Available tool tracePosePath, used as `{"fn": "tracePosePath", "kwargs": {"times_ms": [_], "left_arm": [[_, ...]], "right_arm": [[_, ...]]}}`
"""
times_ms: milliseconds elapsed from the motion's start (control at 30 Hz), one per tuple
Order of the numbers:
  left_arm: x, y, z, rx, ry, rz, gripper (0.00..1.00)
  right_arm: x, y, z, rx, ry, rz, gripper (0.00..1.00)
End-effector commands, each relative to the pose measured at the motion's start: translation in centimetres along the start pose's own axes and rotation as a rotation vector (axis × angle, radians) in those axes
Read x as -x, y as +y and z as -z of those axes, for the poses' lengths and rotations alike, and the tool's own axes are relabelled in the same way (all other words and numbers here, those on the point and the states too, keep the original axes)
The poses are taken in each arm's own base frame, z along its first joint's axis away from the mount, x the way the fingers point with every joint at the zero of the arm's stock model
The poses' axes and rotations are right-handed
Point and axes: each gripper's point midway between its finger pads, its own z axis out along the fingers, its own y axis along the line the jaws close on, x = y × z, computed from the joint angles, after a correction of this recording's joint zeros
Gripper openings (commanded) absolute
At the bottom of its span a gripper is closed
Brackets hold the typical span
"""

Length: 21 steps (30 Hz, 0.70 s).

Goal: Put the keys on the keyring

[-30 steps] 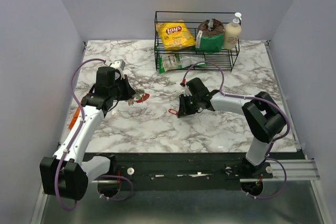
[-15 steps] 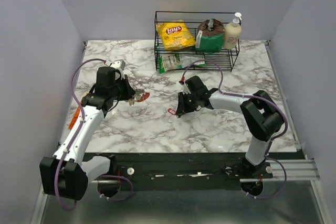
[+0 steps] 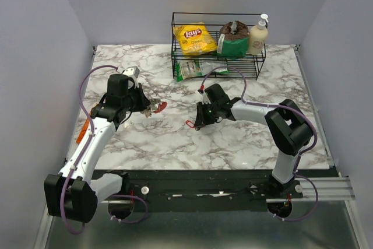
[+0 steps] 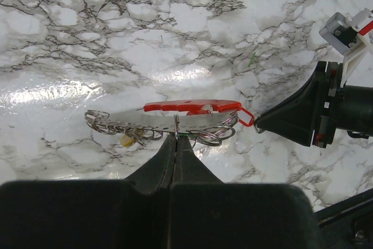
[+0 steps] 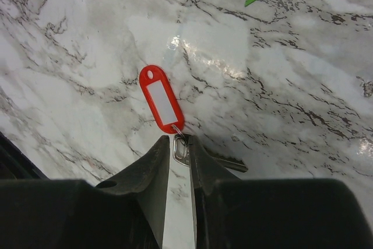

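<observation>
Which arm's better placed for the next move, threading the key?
Right, probably. The right gripper is partly closed on the key and points at the keyring, which the left gripper pinches.

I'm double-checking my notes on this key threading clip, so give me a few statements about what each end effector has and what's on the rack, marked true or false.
1. The left end effector is shut on the keyring. True.
2. The right end effector is open and holds nothing. False: it pinches a key bearing a red tag.
3. The yellow chip bag lies flat on the marble table. False: it sits on the wire rack.
4. A white pump bottle stands at the rack's right end. True.
</observation>
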Motion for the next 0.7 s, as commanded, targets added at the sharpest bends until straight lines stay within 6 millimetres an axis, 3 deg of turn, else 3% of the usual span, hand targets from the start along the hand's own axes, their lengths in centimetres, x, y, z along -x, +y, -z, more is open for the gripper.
{"fn": "tracePosePath", "kwargs": {"times_ms": [0,233,367,667], "left_arm": [[1.0,-0.4,0.1,-0.006,-0.036,-0.018,0.0],[1.0,-0.4,0.0,-0.008,-0.034,-0.017,0.0],[0.9,-0.5,0.0,-0.009,-0.033,-0.018,0.0],[0.9,-0.4,-0.1,-0.008,-0.029,-0.017,0.0]], "right_arm": [[0.8,0.5,-0.3,0.035,-0.007,0.025,0.28],[1.1,0.8,-0.3,0.049,-0.008,0.055,0.27],[0.7,1.2,-0.2,0.078,0.005,0.068,0.2],[0.4,1.6,-0.3,0.119,0.013,0.104,0.2]]}}
